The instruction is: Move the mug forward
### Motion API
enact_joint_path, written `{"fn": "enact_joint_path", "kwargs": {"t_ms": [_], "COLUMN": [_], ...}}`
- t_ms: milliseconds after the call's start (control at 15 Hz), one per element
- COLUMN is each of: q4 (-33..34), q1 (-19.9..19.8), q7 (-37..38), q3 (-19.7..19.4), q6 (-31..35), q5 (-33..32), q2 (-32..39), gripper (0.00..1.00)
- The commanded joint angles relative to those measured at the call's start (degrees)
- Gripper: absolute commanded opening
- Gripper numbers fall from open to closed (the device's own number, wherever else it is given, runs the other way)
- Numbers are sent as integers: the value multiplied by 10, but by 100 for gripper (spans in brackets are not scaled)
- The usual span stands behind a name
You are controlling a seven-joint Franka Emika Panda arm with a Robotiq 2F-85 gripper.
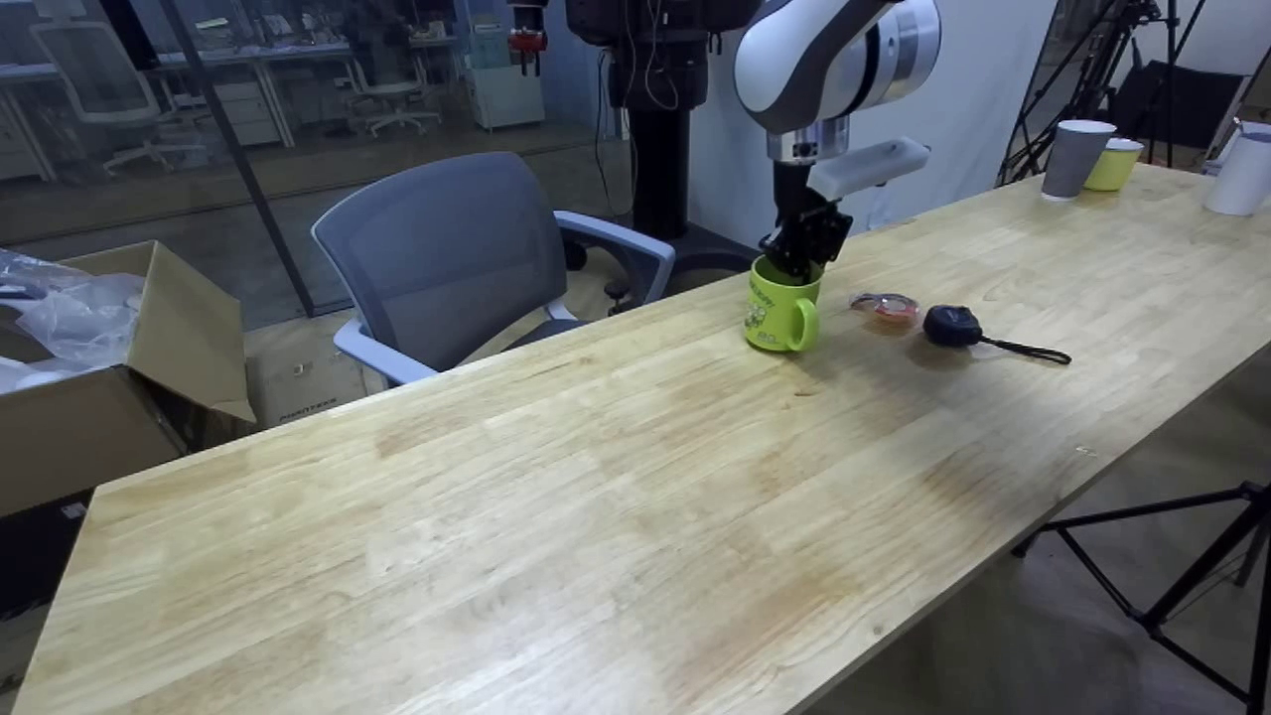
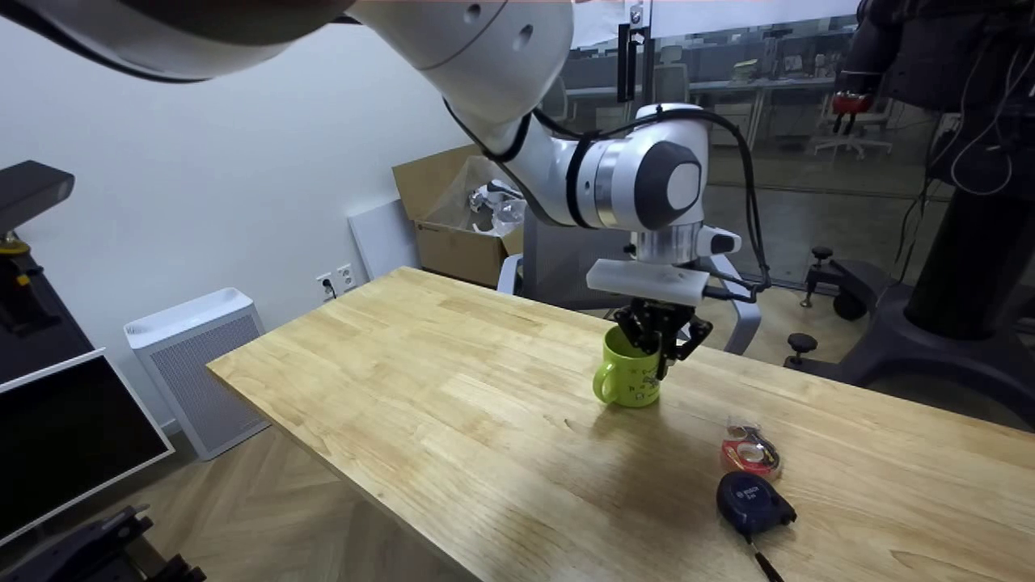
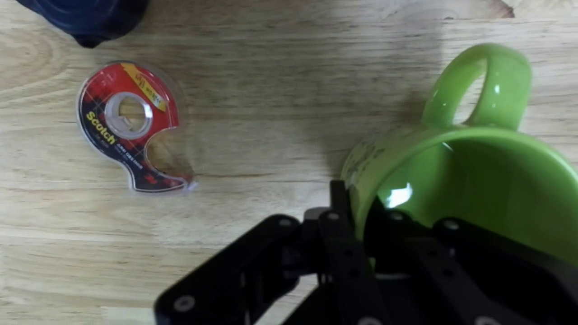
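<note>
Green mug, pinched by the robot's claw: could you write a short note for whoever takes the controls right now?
Gripper: closed on the rim of the lime-green mug; handle untouched.
Mug: upright, apparently resting on the wooden table. Scotch tape dispenser and Bosch tape measure lie nearby.
Done: mug gripped.
Left: probably bring it forward, then release; how much forward travel remains can't be judged here.
</note>
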Motion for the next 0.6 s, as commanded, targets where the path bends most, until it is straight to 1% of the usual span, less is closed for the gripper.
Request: {"fn": "enact_joint_path", "kwargs": {"t_ms": [0, 267, 333, 400, 467, 533], "q4": [42, 48, 49, 51, 53, 56], "q1": [-9, -7, -6, -6, -5, -5], "q7": [-18, -19, -17, -17, -15, -15], "q3": [9, 5, 3, 3, 1, 0], "q6": [-27, -36, -39, -43, -47, -51], "q5": [8, 4, 3, 3, 2, 2], "q2": [15, 17, 17, 18, 18, 18], "gripper": [3, 3, 35, 36, 40, 48]}}
